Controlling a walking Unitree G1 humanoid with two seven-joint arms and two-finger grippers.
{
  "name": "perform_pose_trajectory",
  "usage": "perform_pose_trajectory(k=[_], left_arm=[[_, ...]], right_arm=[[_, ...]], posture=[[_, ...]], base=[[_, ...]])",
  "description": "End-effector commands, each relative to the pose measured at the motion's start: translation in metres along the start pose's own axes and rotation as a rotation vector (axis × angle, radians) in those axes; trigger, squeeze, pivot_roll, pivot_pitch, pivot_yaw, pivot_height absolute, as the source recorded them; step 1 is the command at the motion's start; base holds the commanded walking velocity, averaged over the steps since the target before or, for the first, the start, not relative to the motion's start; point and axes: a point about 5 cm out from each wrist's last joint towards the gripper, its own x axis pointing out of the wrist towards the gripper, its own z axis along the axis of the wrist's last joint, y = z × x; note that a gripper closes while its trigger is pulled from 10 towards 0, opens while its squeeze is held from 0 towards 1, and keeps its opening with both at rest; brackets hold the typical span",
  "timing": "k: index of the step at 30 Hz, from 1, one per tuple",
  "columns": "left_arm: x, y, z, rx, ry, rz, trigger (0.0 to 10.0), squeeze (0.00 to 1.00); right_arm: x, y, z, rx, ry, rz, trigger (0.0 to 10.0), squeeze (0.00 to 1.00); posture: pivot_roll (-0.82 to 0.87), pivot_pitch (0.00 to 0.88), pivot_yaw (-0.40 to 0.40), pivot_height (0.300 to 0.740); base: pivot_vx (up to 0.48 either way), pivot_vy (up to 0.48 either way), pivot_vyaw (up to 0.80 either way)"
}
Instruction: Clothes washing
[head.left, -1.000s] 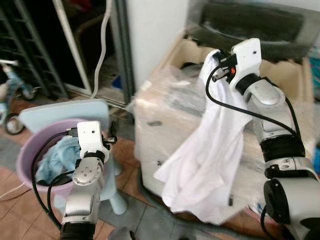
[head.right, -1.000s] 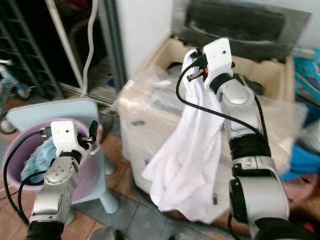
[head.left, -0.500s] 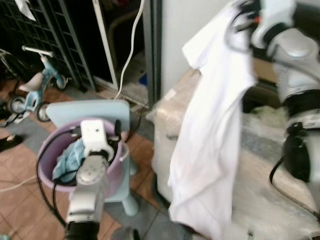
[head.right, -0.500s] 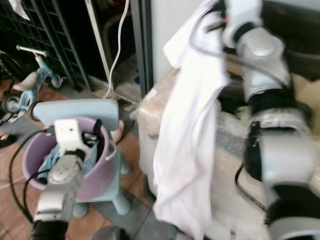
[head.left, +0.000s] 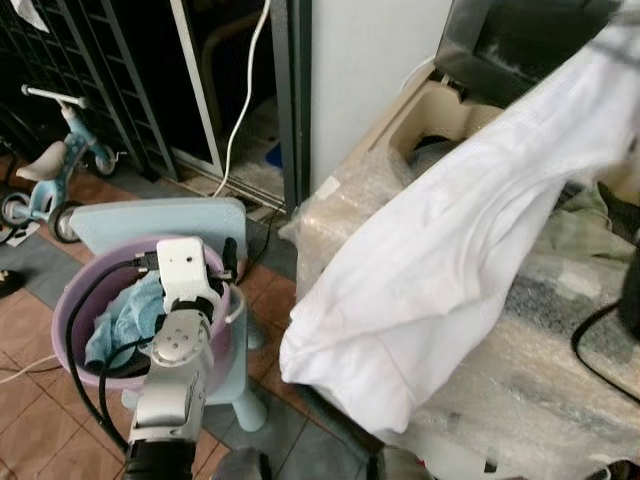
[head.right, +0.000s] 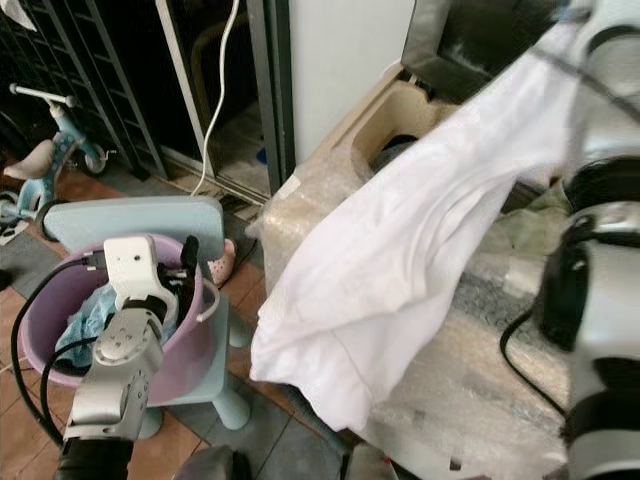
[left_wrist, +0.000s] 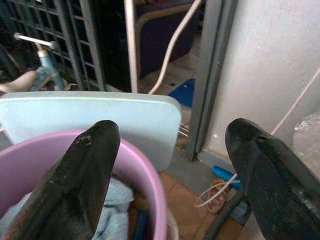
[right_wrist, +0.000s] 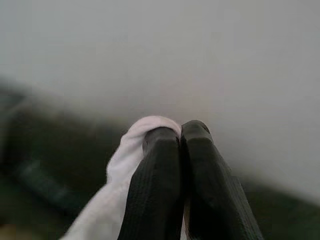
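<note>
So the two head cams sit side by side up top, looking forward and down. Both catch the same stuff: the round pink plastic laundry tub on the robot's left, the plastic-wrapped beige top-loading washing machine on its right, and the big white cotton garment draped across the middle. The right eye's picture is just shifted a little sideways.

The left wrist cam looks along its own two black fingers, right up close over the tub's rim, facing the pale blue plastic chair back that the head cams see too.

The right wrist cam is super close, looking along its fingers; behind them it's all a grey blur.
</note>
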Motion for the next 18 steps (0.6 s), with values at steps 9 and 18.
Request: perform_pose_trajectory(k=[9, 18], left_arm=[[0.000, 0.003, -0.001, 0.015, 0.009, -0.001, 10.0, 0.00], [0.001, 0.002, -0.001, 0.017, 0.014, -0.012, 10.0, 0.00]], right_arm=[[-0.032, 0.047, -0.069, 0.053, 0.228, 0.260, 10.0, 1.00], [-0.044, 0.054, -0.056, 0.075, 0.094, 0.420, 10.0, 1.00]], posture=[[-0.04, 0.000, -0.001, 0.740], [-0.05, 0.000, 0.001, 0.740]], base=[[0.000, 0.000, 0.00], [0.000, 0.000, 0.00]])
